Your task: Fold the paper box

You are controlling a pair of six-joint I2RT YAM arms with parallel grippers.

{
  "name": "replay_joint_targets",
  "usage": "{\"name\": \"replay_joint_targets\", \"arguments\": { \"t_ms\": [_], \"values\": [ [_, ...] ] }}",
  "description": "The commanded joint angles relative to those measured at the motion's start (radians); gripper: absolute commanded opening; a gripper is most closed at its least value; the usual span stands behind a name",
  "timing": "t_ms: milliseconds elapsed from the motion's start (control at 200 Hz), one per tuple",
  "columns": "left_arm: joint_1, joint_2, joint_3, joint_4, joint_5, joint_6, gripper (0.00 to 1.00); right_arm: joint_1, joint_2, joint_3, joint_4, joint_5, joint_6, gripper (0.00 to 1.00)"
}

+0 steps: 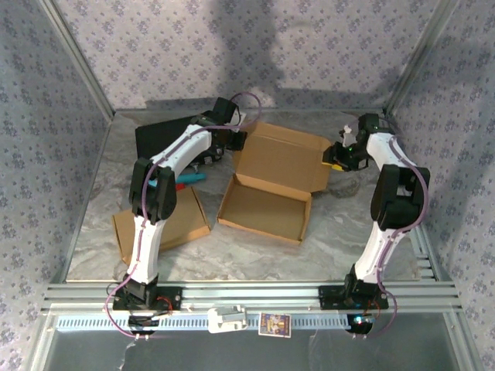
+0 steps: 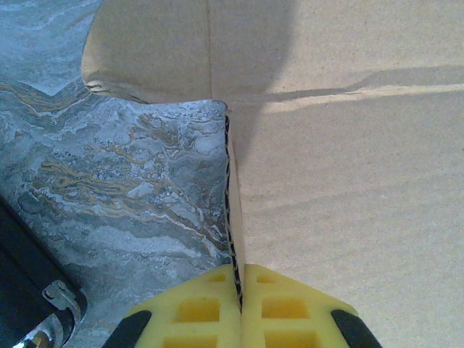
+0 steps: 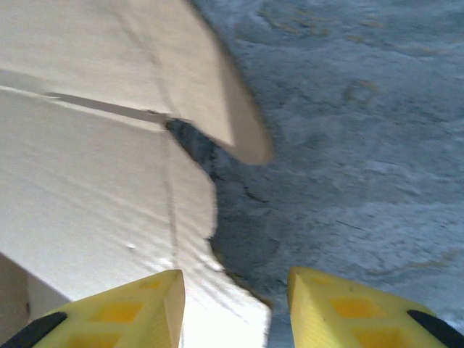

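The paper box (image 1: 264,207) is plain brown corrugated cardboard with no print. In the top view we see it lying open near the middle of the marbled grey worktop (image 1: 340,232). It consists of a shallow rectangular tray with low raised walls on the near side. A broad lid panel joins the tray along its far wall and opens away from the arms. The lid carries a small side flap with rounded corners at each end.

The left end effector (image 2: 240,274) is at the lid's left end. In the left wrist view we see its yellow fingers (image 2: 192,308) pressed together on a thin cardboard panel. The panel's fluted cut edge runs straight out from between the fingertips, so the grip is closed on the paper box. A rounded flap lies beyond that edge, with bare worktop beside it.

The right end effector (image 3: 235,279) is at the lid's right end. In the right wrist view its fingers (image 3: 130,308) stand moderately apart and hold nothing. The panel's edge passes through the gap, so one finger is over cardboard and the other over bare worktop. We cannot tell whether either finger touches the panel.

A second brown cardboard piece (image 1: 192,215) lies flat just beside the tray's left wall.
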Motion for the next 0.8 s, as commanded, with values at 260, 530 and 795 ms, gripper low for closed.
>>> {"name": "replay_joint_targets", "arguments": {
  "t_ms": [260, 530, 795],
  "values": [
    [0.002, -0.020, 0.032, 0.007, 0.011, -0.011, 0.04, 0.022, 0.036, 0.030, -0.020, -0.048, 0.003, 0.27],
    [0.003, -0.015, 0.047, 0.007, 0.014, -0.027, 0.04, 0.067, 0.034, 0.050, -0.043, 0.033, -0.004, 0.20],
    [0.006, -0.037, 0.016, 0.067, 0.001, -0.088, 0.03, 0.122, -0.078, -0.001, 0.048, 0.266, 0.019, 0.00]
  ]
}}
